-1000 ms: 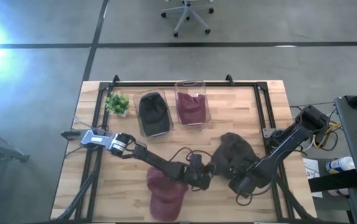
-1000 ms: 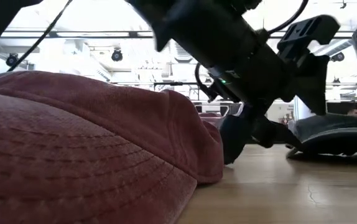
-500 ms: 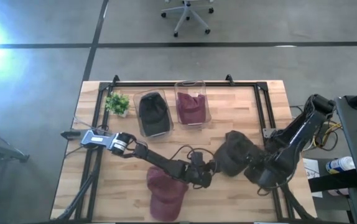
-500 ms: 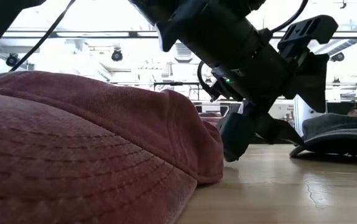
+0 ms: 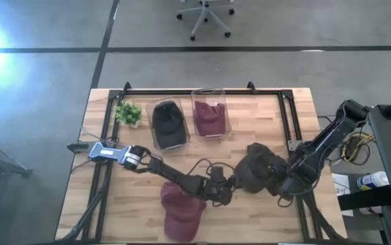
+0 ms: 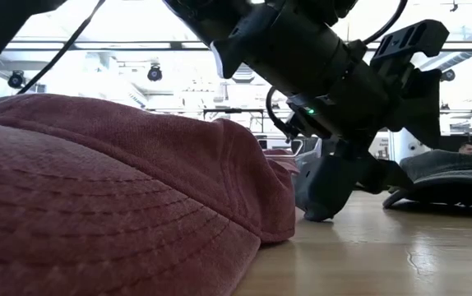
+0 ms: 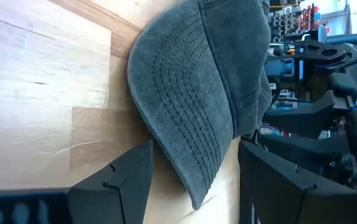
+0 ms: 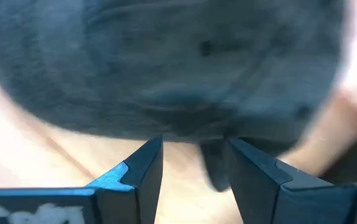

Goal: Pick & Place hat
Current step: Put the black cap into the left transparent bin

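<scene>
The left gripper [image 7: 191, 180] has its 2 fingers [image 7: 113, 183] spread apart with nothing between them, the brim of the grey hat [image 7: 209, 81] lying just ahead of the gap; the right gripper [image 8: 191, 171] stands at the far side of the same hat [image 5: 260, 170], its fingers parted and close against the crown, though whether they pinch any cloth I cannot tell; the step in hand looks like the approach to a pick, with the hat flat on the table [image 5: 277, 109] between the 2 grippers; the next move probably calls for the left fingers to ease forward until the brim sits between them, then close; the risk is pushing the hat along the wood instead of catching it; the hat is soft faded grey cloth, its curved brim marked with rows of stitching, the crown slumped; beside the left arm lies a red hat [image 5: 182, 211]; well beyond the fingers stand 2 clear bins [image 5: 209, 112], 1 holding a black hat, 1 a red one.
</scene>
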Available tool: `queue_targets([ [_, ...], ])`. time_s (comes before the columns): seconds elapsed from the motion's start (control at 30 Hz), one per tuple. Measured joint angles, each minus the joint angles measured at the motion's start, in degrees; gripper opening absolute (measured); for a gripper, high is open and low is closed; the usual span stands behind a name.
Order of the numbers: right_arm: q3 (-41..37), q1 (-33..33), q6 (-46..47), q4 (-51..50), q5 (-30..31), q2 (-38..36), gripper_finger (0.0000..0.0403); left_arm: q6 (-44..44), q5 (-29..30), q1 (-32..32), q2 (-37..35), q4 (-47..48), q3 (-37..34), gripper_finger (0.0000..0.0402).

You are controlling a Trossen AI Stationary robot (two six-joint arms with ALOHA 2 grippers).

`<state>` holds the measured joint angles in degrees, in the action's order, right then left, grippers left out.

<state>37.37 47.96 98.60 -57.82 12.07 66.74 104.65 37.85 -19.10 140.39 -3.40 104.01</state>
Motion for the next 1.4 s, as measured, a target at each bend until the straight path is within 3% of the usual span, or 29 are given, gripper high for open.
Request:
queue_targets([
  [0.3, -3.6, -2.8, -2.9, 8.4, -0.1, 1.0, 0.0162, -1.1, -1.1, 0.8, 0.1, -0.2, 0.0, 0.0229],
  [0.6, -6.2, -8.5, -10.5, 24.1, -0.3, 1.0, 0.0162, -1.8, -1.1, 1.2, 0.1, -0.2, -0.1, 0.0229],
  [1.0, -3.9, -9.2, -14.0, 24.2, -0.5, 0.9, 0.0162, -2.1, 0.3, 1.4, -1.0, 2.5, -0.3, 0.0221],
  [1.2, -1.2, -9.2, -16.2, 22.1, 0.2, -0.1, 0.0162, -2.8, 2.8, 1.6, -2.0, 6.5, -0.3, 0.0163],
  [1.4, 4.5, -9.1, -18.0, 15.0, 3.2, -0.8, 0.0162, -3.7, 7.8, 1.9, -2.1, 6.2, -0.4, 0.0061],
])
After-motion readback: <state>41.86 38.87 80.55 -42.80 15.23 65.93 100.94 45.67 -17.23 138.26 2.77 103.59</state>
